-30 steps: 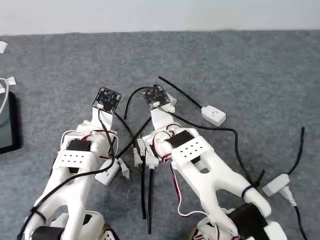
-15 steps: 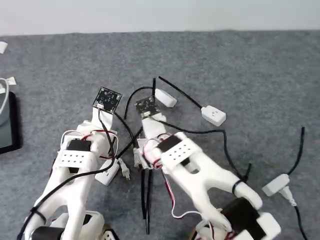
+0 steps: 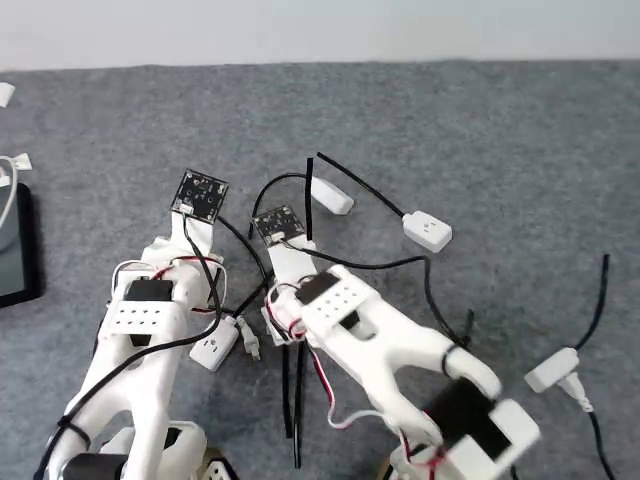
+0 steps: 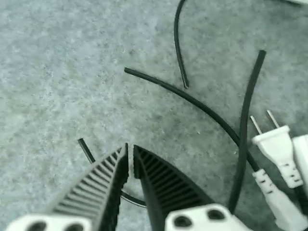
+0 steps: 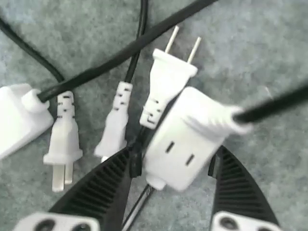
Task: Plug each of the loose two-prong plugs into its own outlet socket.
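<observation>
My right gripper (image 5: pixel 174 154) is part open around a white outlet socket (image 5: pixel 185 139), its two slots facing the camera and its black cord trailing off. Just beyond it lies a white two-prong plug (image 5: pixel 168 77) with its prongs pointing away. Another plug (image 5: pixel 62 144) and a second socket (image 5: pixel 17 120) lie to the side. My left gripper (image 4: pixel 130 154) is shut with nothing in it, hanging over bare carpet with a white plug (image 4: pixel 276 149) off to one side. From above, a plug (image 3: pixel 246 338) and a socket (image 3: pixel 213 348) lie between the two arms.
Two more white sockets (image 3: pixel 427 230) (image 3: pixel 330 197) lie on the grey carpet beyond the arms. A socket with a plug (image 3: pixel 555 370) sits at the far right. Black cords (image 3: pixel 290 390) cross between the arms. A dark tablet (image 3: pixel 15 250) is at the left edge.
The right arm has swung left toward the left arm, dragging its cord along and uncovering the socket behind it. The left arm's wrist has shifted slightly left.
</observation>
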`<action>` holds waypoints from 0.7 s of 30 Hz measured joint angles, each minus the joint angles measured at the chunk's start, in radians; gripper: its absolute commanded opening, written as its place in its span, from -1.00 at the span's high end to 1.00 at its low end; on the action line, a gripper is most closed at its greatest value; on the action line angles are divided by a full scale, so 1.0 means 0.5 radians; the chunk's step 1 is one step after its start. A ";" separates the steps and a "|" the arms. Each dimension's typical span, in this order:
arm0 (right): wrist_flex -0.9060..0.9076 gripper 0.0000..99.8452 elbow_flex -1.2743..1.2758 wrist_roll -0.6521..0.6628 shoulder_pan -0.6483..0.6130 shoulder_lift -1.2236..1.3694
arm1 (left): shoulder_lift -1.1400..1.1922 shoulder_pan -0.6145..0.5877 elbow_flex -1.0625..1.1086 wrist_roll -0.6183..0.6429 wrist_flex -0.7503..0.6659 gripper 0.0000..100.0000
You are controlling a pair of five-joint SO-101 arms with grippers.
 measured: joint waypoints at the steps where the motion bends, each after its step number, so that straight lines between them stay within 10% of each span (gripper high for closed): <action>1: 0.043 0.54 -0.055 0.000 0.000 0.046 | 0.000 0.000 0.000 0.000 0.000 0.97; 6: 0.187 0.98 -0.252 -0.003 0.012 0.218 | 0.000 0.000 0.000 0.000 0.000 0.97; 21: 0.755 0.98 -0.331 0.236 0.887 -0.430 | 0.000 0.000 0.000 0.000 0.000 0.97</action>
